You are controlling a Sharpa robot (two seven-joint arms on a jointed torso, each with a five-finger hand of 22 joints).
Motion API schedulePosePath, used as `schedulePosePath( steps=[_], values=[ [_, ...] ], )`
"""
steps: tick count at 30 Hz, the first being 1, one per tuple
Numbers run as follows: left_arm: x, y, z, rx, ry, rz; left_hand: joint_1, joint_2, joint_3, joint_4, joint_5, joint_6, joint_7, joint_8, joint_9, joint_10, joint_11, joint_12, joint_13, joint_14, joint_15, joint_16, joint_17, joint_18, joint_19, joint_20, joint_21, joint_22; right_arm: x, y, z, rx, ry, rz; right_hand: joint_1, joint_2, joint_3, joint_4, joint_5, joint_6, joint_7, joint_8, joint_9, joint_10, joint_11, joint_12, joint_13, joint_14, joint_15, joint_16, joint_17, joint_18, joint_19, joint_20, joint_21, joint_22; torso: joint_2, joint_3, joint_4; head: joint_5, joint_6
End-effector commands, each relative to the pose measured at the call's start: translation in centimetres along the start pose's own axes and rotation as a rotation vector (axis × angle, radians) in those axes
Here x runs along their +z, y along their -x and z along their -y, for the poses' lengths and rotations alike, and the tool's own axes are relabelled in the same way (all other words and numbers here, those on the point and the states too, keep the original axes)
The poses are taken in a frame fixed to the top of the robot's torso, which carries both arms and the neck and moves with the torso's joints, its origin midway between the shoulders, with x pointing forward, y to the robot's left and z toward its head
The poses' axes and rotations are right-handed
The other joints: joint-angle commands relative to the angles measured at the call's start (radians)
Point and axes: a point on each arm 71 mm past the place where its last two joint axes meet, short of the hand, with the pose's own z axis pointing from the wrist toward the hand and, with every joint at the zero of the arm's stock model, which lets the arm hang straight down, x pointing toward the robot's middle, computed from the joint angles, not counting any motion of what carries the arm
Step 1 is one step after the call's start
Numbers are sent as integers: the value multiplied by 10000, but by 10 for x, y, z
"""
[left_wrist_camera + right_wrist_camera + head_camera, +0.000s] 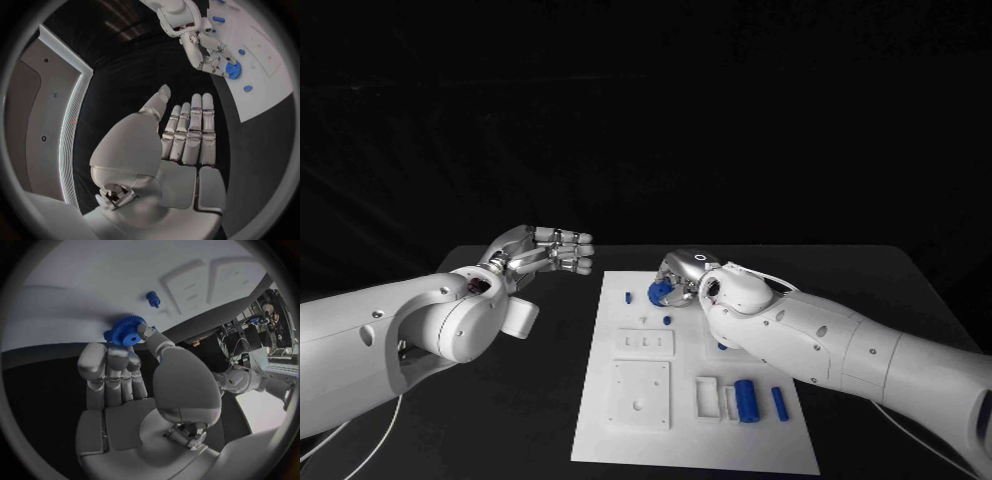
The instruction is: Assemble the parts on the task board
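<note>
Black table (516, 420): right hand (678, 278) (over task board (625, 440)) pinches blue gear (124, 333).

The white rectangular task board (625, 440) lies on the black worktop (531, 420) in the lower middle of the head view. My right robot hand (681, 280) sits over the board's upper end, right of centre, holding a small blue toothed gear (661, 292) just above the board. My left robot hand (545, 252) hangs left of the board, above the worktop, apart from it. Two blue cylindrical pegs (759, 402) lie side by side at the board's lower right, below my right arm.
</note>
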Motion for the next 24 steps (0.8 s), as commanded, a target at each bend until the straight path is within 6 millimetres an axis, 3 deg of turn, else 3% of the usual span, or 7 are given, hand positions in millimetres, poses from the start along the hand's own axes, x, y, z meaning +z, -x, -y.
schedulePosePath(
  steps=[1,7,10,12,18,21,24],
  values=[
    [1,-3,1,-22,-77,-152,10,-102,28,12,-6,-77,1,-41,8,-64,17,33,15,-58,-20,-32,-6,-30,-53,5,35,-10,1,-4,-1,-182,36,-186,88,9,-93,55,-49,0,108,35,13,-11,-8,-84,-42,21,-54,-57,-22,-66,469,-39,-64,1126,-7,-5,5,3,6],
    [1,-3,1,-21,-72,-154,10,-102,28,12,-6,-77,1,-41,8,-64,17,33,15,-58,-20,-32,-6,-30,-53,5,35,-10,3,-9,0,-216,-51,-308,16,-21,-316,234,-563,-438,209,36,-6,-107,57,-265,-202,20,-6,-100,-49,-48,468,5,-133,1114,-1,-3,-13,10,20],
    [1,-3,1,-23,-68,-163,13,-113,20,28,-7,-91,5,-42,7,-76,22,33,14,-70,-14,-31,-5,-30,-45,10,24,-63,3,-11,1,-215,-132,-387,-103,-63,-645,554,-1264,-735,257,29,-19,-161,106,-359,-316,21,30,-128,-63,-26,477,39,-199,1104,2,-4,-6,13,11],
    [1,-3,1,-23,-64,-163,13,-113,20,28,-7,-91,5,-42,7,-76,22,33,14,-70,-14,-31,-5,-30,-45,10,24,-63,3,-11,2,-190,-200,-415,-256,-76,-988,955,-1900,-885,273,35,-17,-183,134,-391,-368,22,56,-141,-71,-7,489,64,-239,1095,0,-2,-6,11,11],
    [1,-2,1,-21,-53,-155,13,-113,20,28,-7,-91,5,-42,7,-76,22,33,14,-70,-14,-31,-5,-30,-45,10,24,-63,3,-12,7,-132,-427,-438,-936,-384,-2149,2398,-2073,-1124,265,44,-9,-229,153,-447,-443,29,45,-60,58,-15,533,38,-221,1112,-5,-1,-19,25,-12],
    [1,-2,1,-20,-49,-148,13,-113,20,28,-7,-91,5,-42,7,-76,22,33,14,-70,-14,-31,-5,-30,-45,10,24,-63,1,-11,9,-91,-492,-371,-514,-560,-2688,3635,-2073,-1146,265,42,-10,-209,153,-445,-434,35,40,-12,227,-38,559,20,-199,1128,-7,12,-15,38,-18],
    [1,-2,1,-17,-46,-134,13,-113,20,28,-7,-91,5,-42,7,-76,22,33,14,-70,-14,-31,-5,-30,-45,10,24,-63,0,-10,11,-66,-519,-315,-494,-537,-2812,3705,-2072,-1121,254,31,-13,-201,145,-429,-418,50,32,-3,273,-38,567,19,-184,1134,-9,20,-23,44,-26]
  ],
)
